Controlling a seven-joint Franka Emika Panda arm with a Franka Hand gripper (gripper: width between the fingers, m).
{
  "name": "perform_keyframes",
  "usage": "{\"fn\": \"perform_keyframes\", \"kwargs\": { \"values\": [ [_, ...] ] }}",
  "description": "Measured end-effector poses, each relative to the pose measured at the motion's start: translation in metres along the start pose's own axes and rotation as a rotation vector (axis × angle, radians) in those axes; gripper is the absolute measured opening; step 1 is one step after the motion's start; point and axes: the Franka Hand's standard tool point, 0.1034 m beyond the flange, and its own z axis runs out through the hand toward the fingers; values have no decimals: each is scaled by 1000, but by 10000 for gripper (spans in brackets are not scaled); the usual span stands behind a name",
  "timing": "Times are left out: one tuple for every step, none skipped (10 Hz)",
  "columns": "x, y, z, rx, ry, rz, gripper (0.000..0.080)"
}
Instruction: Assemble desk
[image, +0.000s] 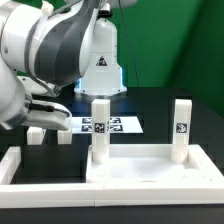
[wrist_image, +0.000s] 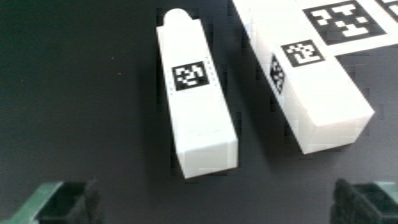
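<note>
Hand (wrist_image: 214, 203) of the Panda arm hangs wide open and empty over two loose leg blocks (wrist_image: 199, 95) lying flat, tags up, side by side but apart, on the black worktop (wrist_image: 71, 90) near the marker board (wrist_image: 347, 20). Their long axes run parallel, crossing the line between the fingers. The plastic looks rigid, light and smooth, likely slippery, and is best pinched across the narrow width near mid-length. The tabletop panel (image: 140, 165) carries two upright legs (image: 100, 130).

— Upright legs?
— On the tabletop panel's (image: 150, 178) rear corners: first leg (image: 100, 130) at the exterior view's left, second leg (image: 180, 128) at its right
— The others?
— Third leg (wrist_image: 199, 95) and fourth leg (wrist_image: 311, 85) lie side by side on the worktop (image: 160, 105) behind it, the fourth beside the marker board (image: 112, 125)
</note>
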Motion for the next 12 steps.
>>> {"fn": "perform_keyframes", "kwargs": {
  "values": [
    [-2, -8, -1, -6, 15, 10, 649],
    [-6, -15, -3, -13, 36, 0, 649],
    [-9, -20, -1, -17, 60, -8, 649],
    [-14, -22, 4, -17, 68, -12, 649],
    [-15, -22, 7, -15, 63, -12, 649],
    [-14, -22, 7, -15, 63, -11, 649],
    [-14, -22, 7, -15, 63, -11, 649],
    [-14, -22, 8, -15, 62, -11, 649],
    [-14, -22, 8, -12, 64, -11, 649],
    [-13, -22, 14, -10, 75, -12, 649],
    [-18, -22, 23, -3, 72, -11, 649],
    [-24, -21, 30, 8, 60, -11, 649]
  ]
}}
